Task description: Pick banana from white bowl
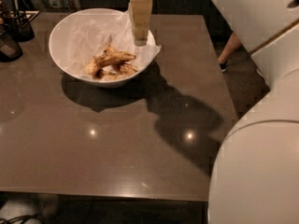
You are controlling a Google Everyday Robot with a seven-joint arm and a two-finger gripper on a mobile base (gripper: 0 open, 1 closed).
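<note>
The white bowl stands on the dark table at the back left, lined with crumpled white paper. The banana, brown-speckled dull yellow, lies inside the bowl near its front right, among shorter brown-yellow pieces. My gripper hangs from the top of the view, pointing down. It is above the bowl's right rim, just up and to the right of the banana, and not touching it. It holds nothing that I can see.
Dark containers stand at the table's left edge. My white arm fills the right side. A person's leg and shoe show beyond the table's right edge. The table's front edge runs across the bottom.
</note>
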